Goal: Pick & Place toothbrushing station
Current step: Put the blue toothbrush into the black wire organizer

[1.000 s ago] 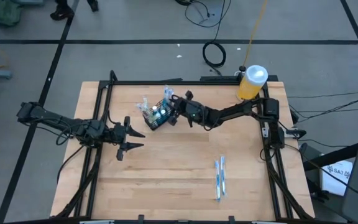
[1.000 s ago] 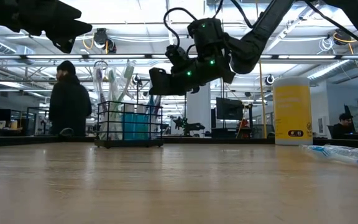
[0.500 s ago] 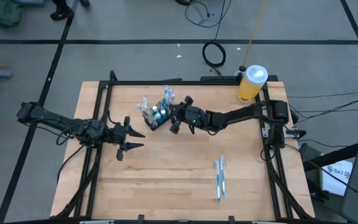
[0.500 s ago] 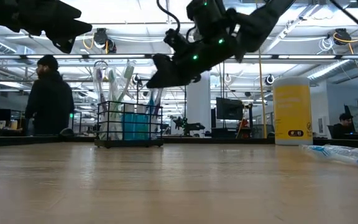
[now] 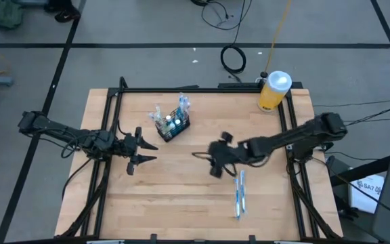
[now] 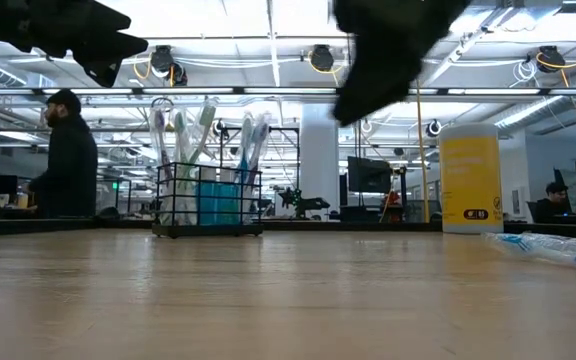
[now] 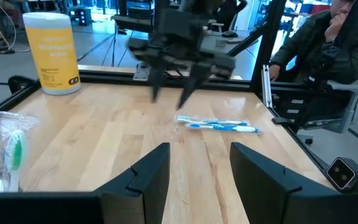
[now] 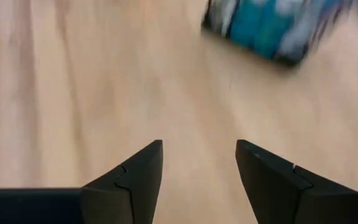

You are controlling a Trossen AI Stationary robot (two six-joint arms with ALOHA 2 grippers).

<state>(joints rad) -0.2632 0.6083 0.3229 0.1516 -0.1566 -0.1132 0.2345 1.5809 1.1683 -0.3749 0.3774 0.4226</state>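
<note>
Both arms are showing as dark, near-black linkages of slim tubes joined by chunkier rounded joints, with thin black cables running alongside. The left arm point(image 5: 73, 137) is ending in the left end effector point(image 5: 143, 150), two tapering black fingers forking apart at 3 o'clock. In its wrist view those fingers point(image 7: 146, 176) are looking matte, blocky and wedge-shaped, with angled inner faces. The right arm point(image 5: 296, 136) is carrying a bulkier joint near its base and the right end effector point(image 5: 217, 154), a dark boxy head. Its fingers point(image 8: 132, 176) are appearing black, smooth, each with a small notch on the outer edge.
</note>
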